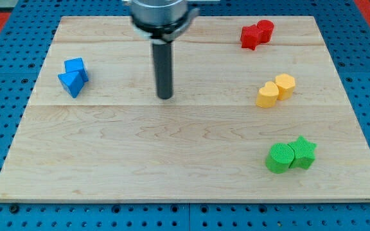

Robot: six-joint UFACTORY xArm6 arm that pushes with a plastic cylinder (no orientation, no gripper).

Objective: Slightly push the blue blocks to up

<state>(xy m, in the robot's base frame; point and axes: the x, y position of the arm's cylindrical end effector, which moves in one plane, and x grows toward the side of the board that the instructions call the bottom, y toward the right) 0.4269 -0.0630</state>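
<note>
Two blue blocks sit touching at the view's left of the wooden board (pixel 108 167): a blue cube-like block (pixel 76 67) above and a blue triangular block (pixel 71 82) just below it. My tip (pixel 165 97) is the lower end of the dark rod, near the board's middle. It stands well to the right of the blue blocks, slightly lower than them in the view, and touches no block.
A red pair (pixel 256 34) of touching blocks lies at the view's top right. A yellow pair (pixel 276 90) lies at the right. A green cylinder (pixel 279 158) and a green star block (pixel 304 151) sit at the bottom right.
</note>
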